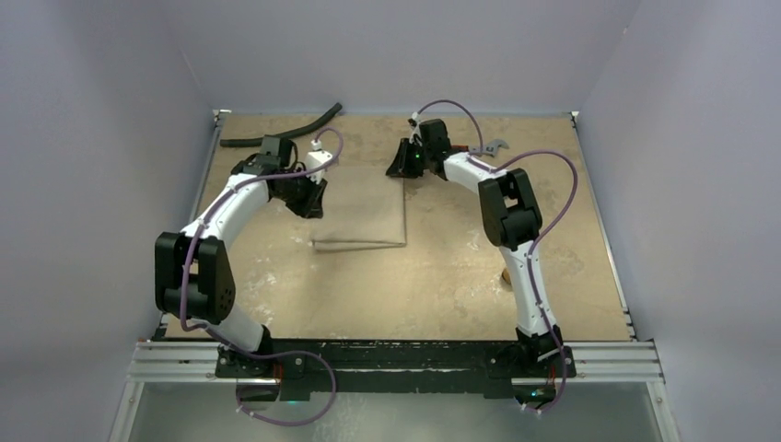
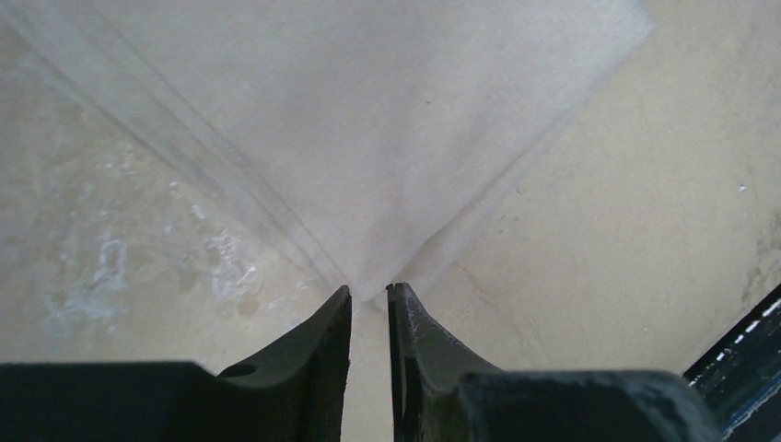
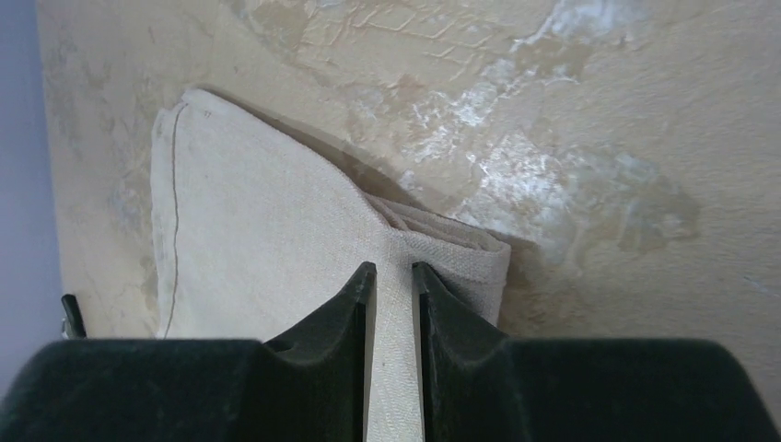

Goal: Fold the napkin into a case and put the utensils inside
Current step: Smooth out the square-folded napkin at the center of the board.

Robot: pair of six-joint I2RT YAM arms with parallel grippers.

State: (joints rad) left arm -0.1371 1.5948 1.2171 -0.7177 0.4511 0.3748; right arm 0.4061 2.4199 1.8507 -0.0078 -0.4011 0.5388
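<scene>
Item: plain beige cloth napkin (image 1: 364, 216), folded, lying on the mottled tan surface (image 1: 460, 276), towards the far side. Left claw (image 2: 370, 293) pinches one corner. Right claw (image 3: 394, 272) clamps a folded, layered corner.

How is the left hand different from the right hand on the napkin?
The left hand meets only a flat, pointed corner of the napkin; the right hand has thick folded cloth running between its fingers. From above, the left sits at its left edge, the right at its far corner. Both have fingers close together.
</scene>
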